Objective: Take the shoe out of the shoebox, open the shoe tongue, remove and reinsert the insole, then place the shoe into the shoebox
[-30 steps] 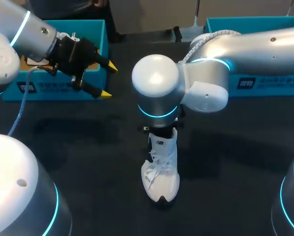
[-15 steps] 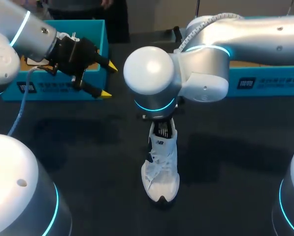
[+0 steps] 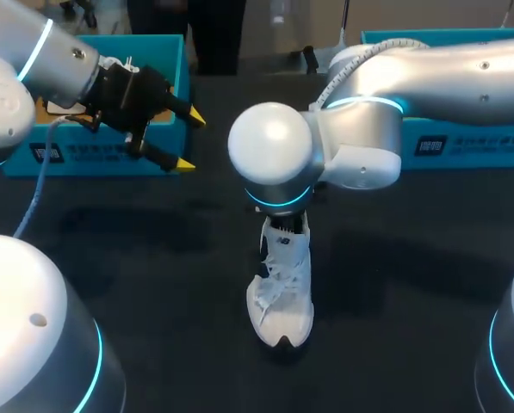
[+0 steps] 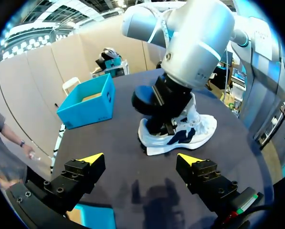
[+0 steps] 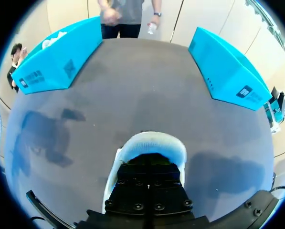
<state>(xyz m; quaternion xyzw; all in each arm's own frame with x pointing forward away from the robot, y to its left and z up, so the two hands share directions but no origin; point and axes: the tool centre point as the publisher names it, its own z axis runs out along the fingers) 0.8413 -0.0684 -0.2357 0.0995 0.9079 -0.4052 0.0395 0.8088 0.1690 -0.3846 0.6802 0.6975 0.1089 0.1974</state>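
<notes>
The dark bench (image 3: pixel 153 258) fills most of the head view. The right arm (image 3: pixel 411 77) comes in from the upper right of the frame and bends at a large white joint in the upper middle, with its wrist pointing down at a slant. The left arm (image 3: pixel 41 60) enters from the upper left corner.

Two blue shoeboxes stand along the far edge of the bench: the left shoebox (image 3: pixel 93 155) in the upper left of the frame, the right shoebox (image 3: pixel 463 146) in the upper right. Both are well apart from the shoe.

The white shoe (image 3: pixel 282 292) stands on its sole on the bench, just below the middle of the frame and outside both boxes. Its toe points toward the lower edge and its heel sits under the right wrist.

In the right wrist view the right end effector (image 5: pixel 150 179) reaches down into the opening of the shoe (image 5: pixel 152 143), where its yellow tips are hidden. It is pressed together.

The left end effector (image 3: pixel 166 138) hangs in front of the left shoebox, spread wide and holding nothing. In its own view the left end effector (image 4: pixel 141 160) has the shoe (image 4: pixel 190 133) ahead of it, well apart.
</notes>
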